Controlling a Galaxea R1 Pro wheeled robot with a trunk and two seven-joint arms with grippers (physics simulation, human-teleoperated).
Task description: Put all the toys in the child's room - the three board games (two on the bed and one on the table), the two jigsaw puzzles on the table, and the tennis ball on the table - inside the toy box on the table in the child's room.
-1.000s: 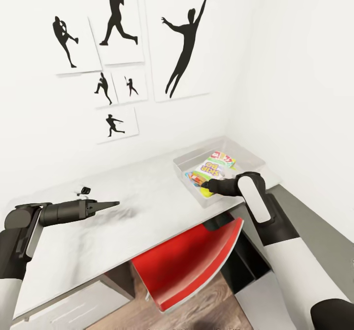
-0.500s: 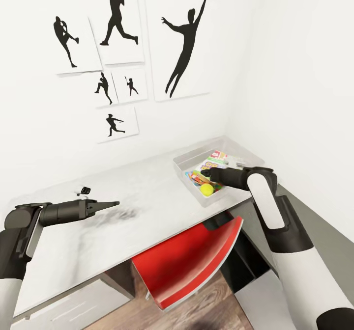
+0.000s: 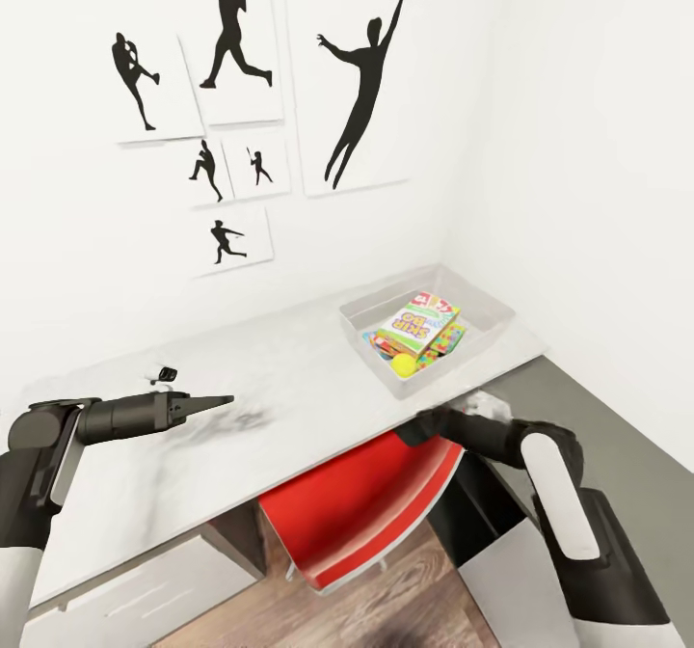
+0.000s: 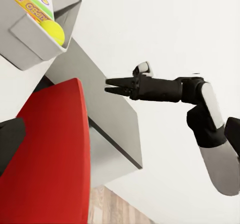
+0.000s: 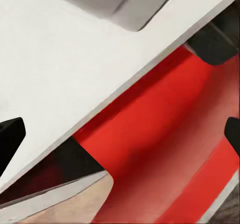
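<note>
Toy box (image 3: 487,332) sits at the table's (image 3: 289,378) far right corner, against the wall corner, long side roughly along the right end edge. Inside it: SKIP-BO box (image 3: 417,320) lying flat on top, tilted a bit, a jigsaw puzzle (image 3: 445,339) poking out from under its right side, more coloured print showing under its left side, can't tell which item. Tennis ball (image 3: 404,365) in the box's near corner, touching the SKIP-BO box edge. Left wrist view shows the same ball (image 4: 53,30) against the box's wall (image 4: 30,44).

Right gripper (image 3: 416,429) is below the table's front edge, just beside the near right corner, over the red chair (image 3: 361,513). In the left wrist view its fingers (image 4: 116,85) look nearly together, tips close, nothing between them. Right wrist view looks along the fingers at the table's front edge (image 5: 75,74) and the red chair seat (image 5: 160,134); finger tips sit at opposite frame edges there, so the gap reads wider. Call it narrow-to-open, empty.

Left gripper (image 3: 220,401) hovers over the table's left half, arm level, fingers open, holding nothing. Small dark thing just behind it is the gripper's own camera.

Black silhouette pictures (image 3: 366,79) on the wall behind the table.
</note>
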